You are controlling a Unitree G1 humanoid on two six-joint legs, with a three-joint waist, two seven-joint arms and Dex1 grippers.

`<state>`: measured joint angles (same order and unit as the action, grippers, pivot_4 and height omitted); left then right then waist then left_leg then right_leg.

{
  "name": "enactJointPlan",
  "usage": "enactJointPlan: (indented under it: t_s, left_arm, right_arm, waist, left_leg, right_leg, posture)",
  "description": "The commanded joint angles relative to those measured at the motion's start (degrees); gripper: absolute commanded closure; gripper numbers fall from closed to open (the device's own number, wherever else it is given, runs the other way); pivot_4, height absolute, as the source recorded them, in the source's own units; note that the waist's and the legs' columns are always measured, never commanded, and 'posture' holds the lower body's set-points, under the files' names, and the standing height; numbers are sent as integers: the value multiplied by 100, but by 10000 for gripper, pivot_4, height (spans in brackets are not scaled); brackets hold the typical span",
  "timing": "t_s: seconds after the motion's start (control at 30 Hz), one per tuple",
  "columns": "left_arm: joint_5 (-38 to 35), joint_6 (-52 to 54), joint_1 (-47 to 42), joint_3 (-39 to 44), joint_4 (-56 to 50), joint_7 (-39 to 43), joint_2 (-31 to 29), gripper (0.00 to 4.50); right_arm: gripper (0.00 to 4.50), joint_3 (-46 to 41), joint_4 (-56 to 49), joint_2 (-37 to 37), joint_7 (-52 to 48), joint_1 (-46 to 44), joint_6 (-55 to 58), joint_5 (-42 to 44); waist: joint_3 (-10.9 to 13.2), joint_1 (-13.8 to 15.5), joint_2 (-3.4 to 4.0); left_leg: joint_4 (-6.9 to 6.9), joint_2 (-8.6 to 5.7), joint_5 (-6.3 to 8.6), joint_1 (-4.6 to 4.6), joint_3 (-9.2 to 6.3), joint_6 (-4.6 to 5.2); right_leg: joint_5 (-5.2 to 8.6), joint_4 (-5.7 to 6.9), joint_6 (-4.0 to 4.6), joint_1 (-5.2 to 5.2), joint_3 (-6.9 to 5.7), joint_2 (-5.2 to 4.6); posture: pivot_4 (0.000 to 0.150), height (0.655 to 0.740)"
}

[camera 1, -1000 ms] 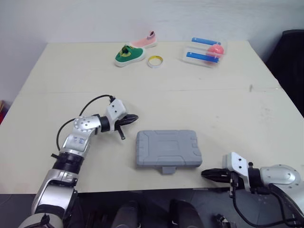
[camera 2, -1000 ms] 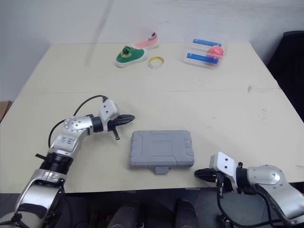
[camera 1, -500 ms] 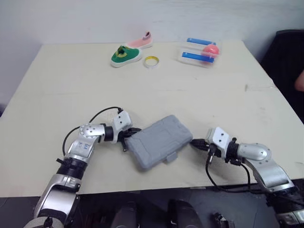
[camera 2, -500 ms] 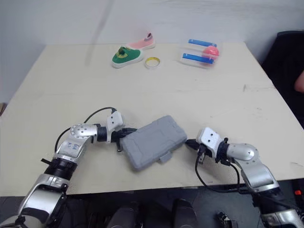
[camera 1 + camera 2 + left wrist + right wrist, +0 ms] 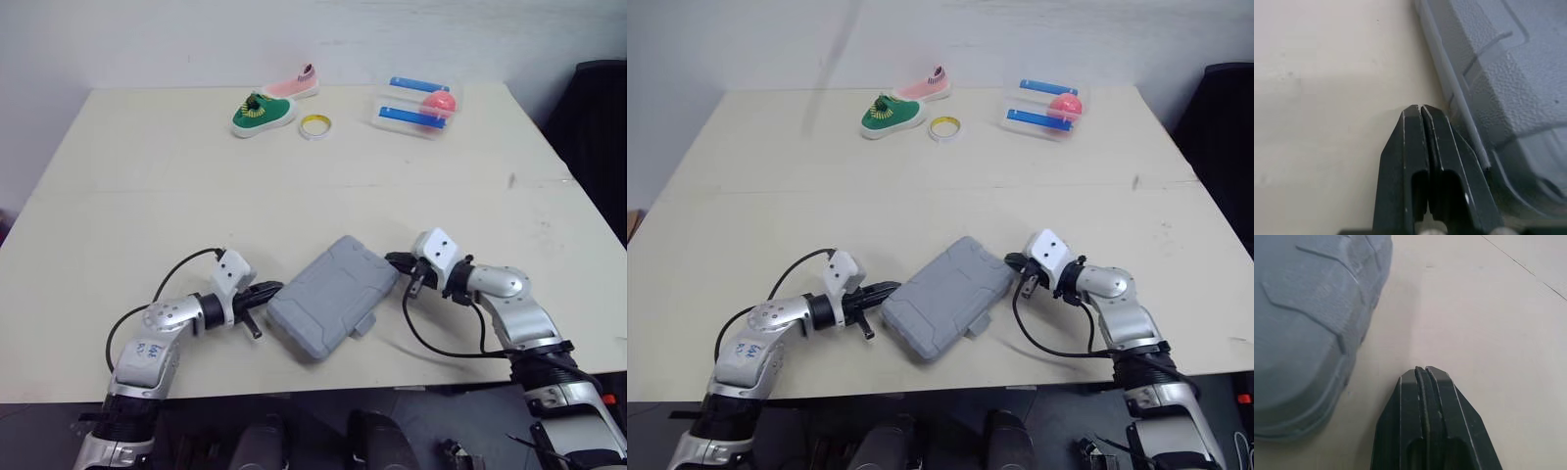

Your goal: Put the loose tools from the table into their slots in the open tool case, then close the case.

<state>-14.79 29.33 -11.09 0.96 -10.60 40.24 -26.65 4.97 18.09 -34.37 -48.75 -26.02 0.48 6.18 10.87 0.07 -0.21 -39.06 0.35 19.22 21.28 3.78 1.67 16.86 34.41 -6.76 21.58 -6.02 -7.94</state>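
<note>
The grey tool case (image 5: 331,295) lies closed on the table, turned at an angle, its latch tab (image 5: 363,326) toward the front edge. My left gripper (image 5: 272,288) is shut and empty, its tip against the case's left corner; the left wrist view shows the shut fingers (image 5: 1422,147) beside the case's ribbed edge (image 5: 1488,83). Shut too is my right gripper (image 5: 392,259), which rests just off the case's right corner; in the right wrist view its fingertips (image 5: 1425,382) sit close to the case's rounded corner (image 5: 1312,323).
At the far side of the table lie a green shoe (image 5: 263,113), a pink shoe (image 5: 297,85), a yellow tape ring (image 5: 315,124) and a clear tray (image 5: 419,106) with blue tools and a pink ball. A dark chair (image 5: 593,127) stands at the right.
The case has been turned from square to angled and slid slightly toward the back. My right gripper came up from the front edge to its right corner; my left arm dropped nearer the front.
</note>
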Motion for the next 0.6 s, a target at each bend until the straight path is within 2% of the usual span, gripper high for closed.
enactJointPlan:
  t_s: [0.03, 0.1, 0.2, 0.3, 0.4, 0.53, 0.6]
  left_arm:
    - [-217, -539, -74, 441, -108, 103, -124, 44899]
    - [-480, -988, -258, 614, -45, 488, -196, 44899]
    - [-737, -1162, -556, 570, 19, 944, -294, 44899]
    - [-853, -1032, -1154, 58, -55, 1433, -320, 44899]
    - [-481, -1032, -1731, -887, 121, 1762, -123, 44899]
    - [181, -1619, -2055, -1643, 790, 1819, 180, 44899]
    - [496, -1544, -2197, -2074, 1074, 1883, 252, 44899]
  right_arm:
    - [45000, -588, -467, -394, -310, 429, -286, 395]
    - [45000, -936, -1051, -608, -818, 910, -307, 983]
    - [45000, -1067, -1605, -850, -1076, 1317, 273, 1361]
    - [45000, -1336, -2620, -1161, -1337, 2067, 1062, 2040]
    - [45000, -1277, -3634, -1330, -1384, 2807, 1512, 2279]
    - [45000, -1011, -4131, -1103, -1069, 3105, 1648, 2142]
    - [45000, -831, -4330, -952, -836, 3163, 1744, 2037]
  waist:
    - [3, 11, 5]
    - [9, 42, 15]
    - [12, 21, 20]
    - [13, 33, 23]
    - [15, 143, 26]
    - [15, 121, 25]
    - [15, 124, 25]
  left_leg:
    - [0, -3, 0, 1, 0, 0]
    - [2, -6, 1, 6, -5, 1]
    - [3, -5, 2, 7, -1, 0]
    - [4, -4, 3, -3, 10, 2]
    - [4, -3, 3, 0, 9, 2]
    - [2, -17, 4, -5, 19, 11]
    - [2, -13, 5, -6, 23, 11]
  right_leg:
    - [0, 0, 0, 0, -1, -3]
    - [0, -4, 0, 0, -2, -7]
    - [0, -12, -1, 0, -14, 1]
    - [-2, -8, -4, -4, -25, 5]
    - [-2, -10, -4, -2, -25, 30]
    - [-6, -10, -11, -4, -14, 33]
    - [-6, -11, -11, -1, -12, 37]
  posture:
    - [1500, 7400]
    - [1500, 7400]
    - [1500, 7400]
    - [1500, 7400]
    - [1500, 7400]
    - [1500, 7400]
    - [1500, 7400]
